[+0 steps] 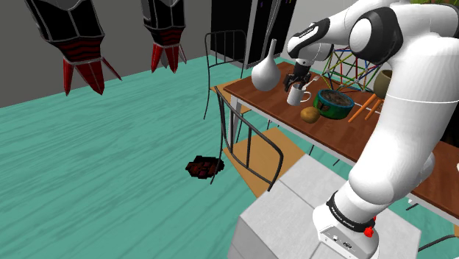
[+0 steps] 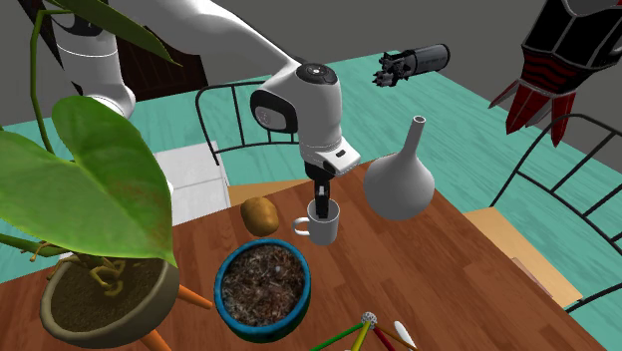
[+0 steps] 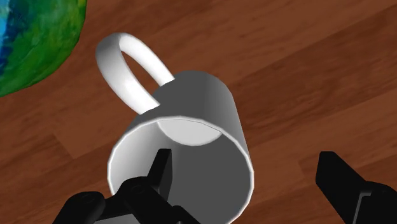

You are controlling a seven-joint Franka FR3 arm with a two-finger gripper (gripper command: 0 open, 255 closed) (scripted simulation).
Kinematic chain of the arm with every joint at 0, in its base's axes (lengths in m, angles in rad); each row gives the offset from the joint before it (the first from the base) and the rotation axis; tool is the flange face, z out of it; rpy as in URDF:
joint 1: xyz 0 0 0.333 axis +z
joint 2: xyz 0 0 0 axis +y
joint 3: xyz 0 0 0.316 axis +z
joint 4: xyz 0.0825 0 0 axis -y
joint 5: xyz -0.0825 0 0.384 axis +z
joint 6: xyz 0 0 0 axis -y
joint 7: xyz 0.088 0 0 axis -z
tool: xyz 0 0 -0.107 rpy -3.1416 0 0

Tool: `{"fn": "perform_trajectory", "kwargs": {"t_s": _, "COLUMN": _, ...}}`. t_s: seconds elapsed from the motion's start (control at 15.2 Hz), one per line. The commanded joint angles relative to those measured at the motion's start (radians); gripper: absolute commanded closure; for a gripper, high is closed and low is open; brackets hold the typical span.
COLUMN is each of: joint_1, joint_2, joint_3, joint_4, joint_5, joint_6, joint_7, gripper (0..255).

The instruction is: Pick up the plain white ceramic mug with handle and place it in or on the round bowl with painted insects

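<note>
**Hand set over the mug rim, grip not yet made**

The step in hand is the grasp. The hand [image 3: 245,162] hangs directly above the white mug [image 3: 191,127] and is open. One finger [image 3: 159,175] reaches down inside the mug's mouth, and the other finger [image 3: 343,184] stands outside, apart from the wall. The side of the mug away from the handle lies between them, and neither finger seems to press on it, so I judge the mug is not held.

The mug stands upright on the wooden bench [image 3: 305,63], just under the hand. Its long axis is vertical and its mouth opens up toward the hand. The handle points away from the outer finger, roughly toward the bowl [image 3: 32,44].

The bowl is near the hand, on the handle's side of the mug. Its wall looks blue and green, and I cannot make out the painted insects.

The next move, as I judge it, calls for closing the fingers on the wall. Then comes a straight lift and a short carry over the bowl's rim [image 2: 221,289], keeping the mug level so it does not slip
</note>
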Motion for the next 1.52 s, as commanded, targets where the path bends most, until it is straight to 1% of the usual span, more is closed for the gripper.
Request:
{"fn": "perform_trajectory", "kwargs": {"t_s": 0.0, "joint_1": 0.000, "joint_2": 0.000, "joint_3": 0.000, "joint_4": 0.000, "joint_5": 0.000, "joint_6": 0.001, "joint_7": 0.000, "gripper": 0}}
{"fn": "perform_trajectory", "kwargs": {"t_s": 0.13, "joint_1": 0.000, "joint_2": 0.000, "joint_3": 0.000, "joint_4": 0.000, "joint_5": 0.000, "joint_6": 0.000, "joint_7": 0.000, "gripper": 0}}
{"fn": "perform_trajectory", "kwargs": {"t_s": 0.2, "joint_1": 0.000, "joint_2": 0.000, "joint_3": 0.000, "joint_4": 0.000, "joint_5": 0.000, "joint_6": 0.000, "joint_7": 0.000, "gripper": 255}}
{"fn": "perform_trajectory", "kwargs": {"t_s": 0.79, "joint_1": 0.000, "joint_2": 0.000, "joint_3": 0.000, "joint_4": 0.000, "joint_5": 0.000, "joint_6": 0.001, "joint_7": 0.000, "gripper": 255}}
{"fn": "perform_trajectory", "kwargs": {"t_s": 1.45, "joint_1": 0.010, "joint_2": -0.057, "joint_3": -0.015, "joint_4": 0.064, "joint_5": -0.038, "joint_6": -0.114, "joint_7": 0.025, "gripper": 255}}
